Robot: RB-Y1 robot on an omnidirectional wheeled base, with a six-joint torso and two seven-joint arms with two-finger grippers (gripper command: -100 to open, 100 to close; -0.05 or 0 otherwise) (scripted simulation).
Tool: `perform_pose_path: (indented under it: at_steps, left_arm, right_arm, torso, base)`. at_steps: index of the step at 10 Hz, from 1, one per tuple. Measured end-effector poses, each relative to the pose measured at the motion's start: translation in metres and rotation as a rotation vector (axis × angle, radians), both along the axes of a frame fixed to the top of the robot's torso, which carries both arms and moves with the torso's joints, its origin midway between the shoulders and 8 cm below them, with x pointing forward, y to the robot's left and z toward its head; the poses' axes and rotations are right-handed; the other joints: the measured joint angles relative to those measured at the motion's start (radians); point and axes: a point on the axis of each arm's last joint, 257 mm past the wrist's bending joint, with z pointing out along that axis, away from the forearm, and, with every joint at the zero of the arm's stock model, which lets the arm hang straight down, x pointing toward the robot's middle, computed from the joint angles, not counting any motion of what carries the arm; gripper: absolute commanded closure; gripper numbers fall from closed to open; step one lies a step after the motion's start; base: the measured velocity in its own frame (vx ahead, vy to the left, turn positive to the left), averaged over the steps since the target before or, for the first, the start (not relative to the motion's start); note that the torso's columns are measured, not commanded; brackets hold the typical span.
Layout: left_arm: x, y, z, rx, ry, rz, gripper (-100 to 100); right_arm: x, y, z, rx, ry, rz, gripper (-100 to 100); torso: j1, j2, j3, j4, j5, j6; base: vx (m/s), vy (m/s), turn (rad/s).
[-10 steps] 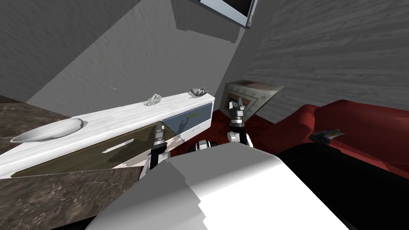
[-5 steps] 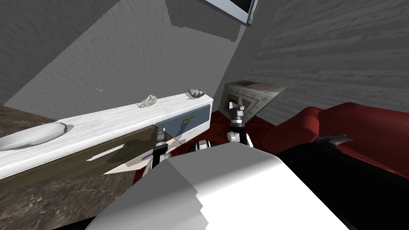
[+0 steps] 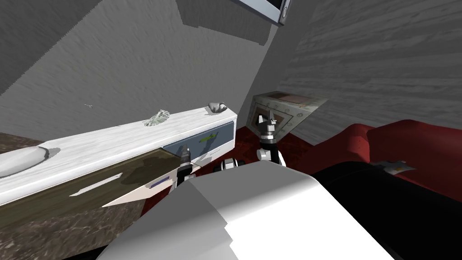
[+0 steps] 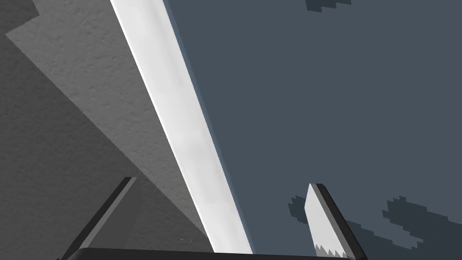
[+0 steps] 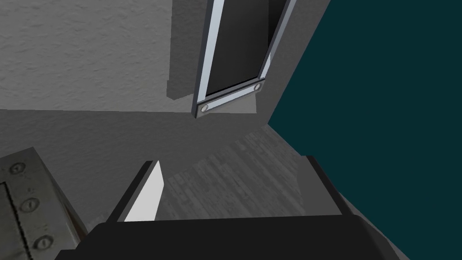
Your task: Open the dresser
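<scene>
The dresser [image 3: 131, 137] is long and low, with a white top, and runs along the wall to my left. Its front has a blue-grey panel [image 3: 212, 135] at the right end and an olive-brown front [image 3: 90, 183] that lies flush with the body. My left gripper [image 3: 185, 154] is at the seam between the two. In the left wrist view this gripper [image 4: 216, 221] is open, with a white edge strip [image 4: 180, 126] running between its fingers and the blue-grey panel [image 4: 338, 99] beside it. My right gripper [image 3: 269, 119] is raised to the right of the dresser, open [image 5: 234, 189] and holding nothing.
A pale bowl [image 3: 18, 159], a small woven thing [image 3: 157, 118] and a small grey thing [image 3: 216, 107] sit on the dresser top. A beige riveted box [image 3: 288, 110] stands past its right end. Red upholstery [image 3: 406, 144] lies to my right, over a red rug [image 3: 246, 144].
The olive-brown front has stayed shut as my left gripper drew back toward my chest. The whole view slid left, so I have shifted. The right arm stayed put.
</scene>
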Motion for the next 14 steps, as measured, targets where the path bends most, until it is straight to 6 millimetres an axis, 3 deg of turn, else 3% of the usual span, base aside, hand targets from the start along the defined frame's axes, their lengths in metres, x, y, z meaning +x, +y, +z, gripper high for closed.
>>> perform_pose_path:
  at_steps: [4, 9, 14]
  left_arm:
    - [-0.005, -0.003, -0.045, -0.074, 0.064, 0.041, -100]
    - [-0.009, -0.019, -0.066, -0.15, 0.084, 0.067, -100]
    - [-0.021, 0.046, -0.066, -0.148, 0.076, 0.208, -100]
  right_arm:
    - [0.0, 0.0, 0.0, 0.0, 0.0, 0.0, 0]
    - [0.0, 0.0, 0.0, 0.0, 0.0, 0.0, 0]
    - [0.0, 0.0, 0.0, 0.0, 0.0, 0.0, 0]
  torso:
    - [-0.003, 0.001, 0.001, 0.0, -0.001, 0.0]
    - [0.001, 0.002, 0.001, 0.001, 0.0, 0.0]
    - [-0.001, -0.001, 0.0, 0.0, 0.0, 0.0]
  base:
    - [0.108, -0.158, 0.019]
    - [0.018, -0.03, -0.057]
    - [-0.079, -0.004, -0.339]
